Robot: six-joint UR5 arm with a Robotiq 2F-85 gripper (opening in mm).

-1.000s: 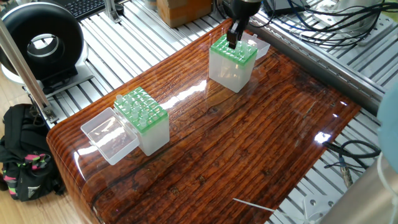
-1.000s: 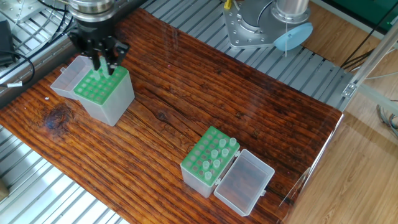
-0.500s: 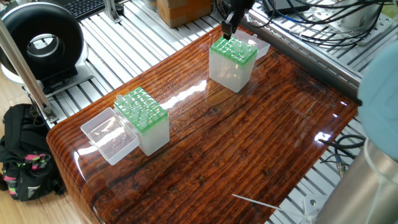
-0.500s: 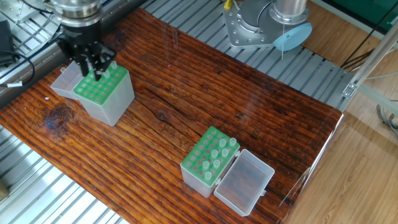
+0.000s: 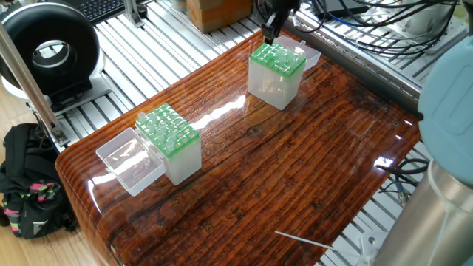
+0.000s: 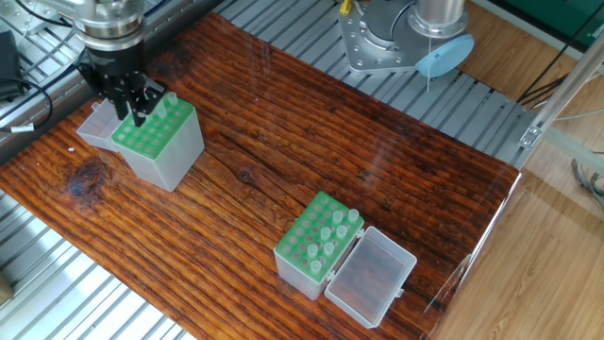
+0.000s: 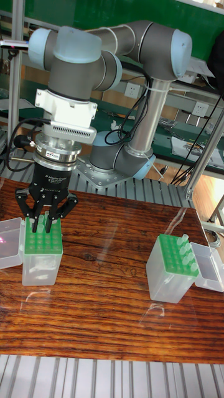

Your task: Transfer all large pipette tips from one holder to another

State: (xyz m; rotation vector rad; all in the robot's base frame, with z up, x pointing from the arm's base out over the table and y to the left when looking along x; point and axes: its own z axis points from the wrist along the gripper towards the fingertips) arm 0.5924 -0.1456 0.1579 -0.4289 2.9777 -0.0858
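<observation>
A glossy wooden table (image 5: 295,185) sits on a ribbed aluminium frame (image 5: 148,52). A black ring-shaped device (image 5: 48,48) stands on the frame beyond one end of the table, with a black bag (image 5: 29,185) on the floor below it. A cardboard box (image 5: 218,11) and a keyboard (image 5: 103,7) lie further back. Black cables (image 5: 384,22) run along the rails. A thin white rod (image 5: 303,240) lies near the table's near edge.

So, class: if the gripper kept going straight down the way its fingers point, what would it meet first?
Most likely the green grid of the holder directly beneath the gripper, near that grid's edge by the open lid. Which hole, or whether a tip is there, is unclear.
</observation>
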